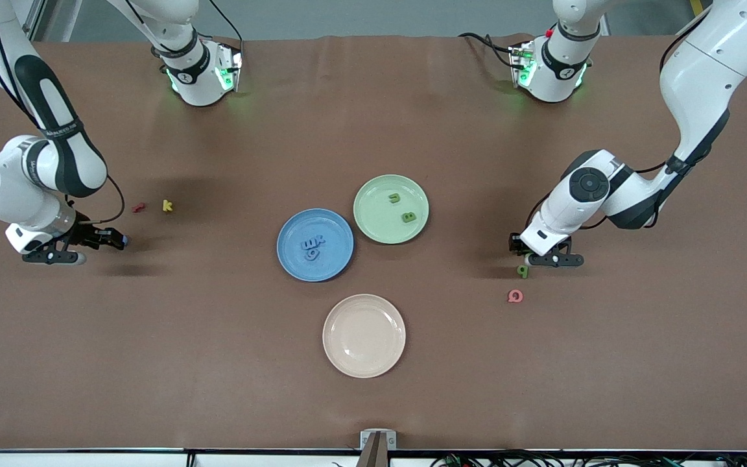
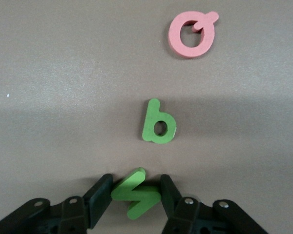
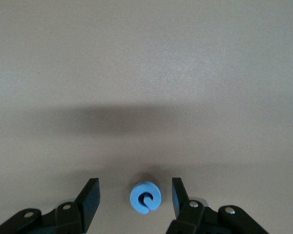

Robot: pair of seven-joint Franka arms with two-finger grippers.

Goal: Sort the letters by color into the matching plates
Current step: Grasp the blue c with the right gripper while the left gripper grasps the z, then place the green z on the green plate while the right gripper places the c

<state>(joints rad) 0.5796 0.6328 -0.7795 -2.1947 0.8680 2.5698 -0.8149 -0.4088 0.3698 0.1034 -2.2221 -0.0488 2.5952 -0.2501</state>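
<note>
My left gripper (image 2: 136, 191) is part open around a green zigzag letter (image 2: 136, 194) low at the table, toward the left arm's end (image 1: 529, 254). A green "b" (image 2: 158, 124) lies flat on the table just past it (image 1: 524, 271). My right gripper (image 3: 134, 199) is open, a little above the table toward the right arm's end (image 1: 120, 241), with a round blue letter (image 3: 145, 198) between its fingers, touching neither. The blue plate (image 1: 296, 259) holds blue letters (image 1: 312, 246). The green plate (image 1: 373, 220) holds two green letters (image 1: 395, 198) (image 1: 408, 217).
A pink letter (image 1: 515, 296) lies nearer the front camera than the green "b" and also shows in the left wrist view (image 2: 191, 34). A red letter (image 1: 138, 207) and a yellow letter (image 1: 167, 206) lie near my right gripper. A cream plate (image 1: 347, 353) sits nearest the camera.
</note>
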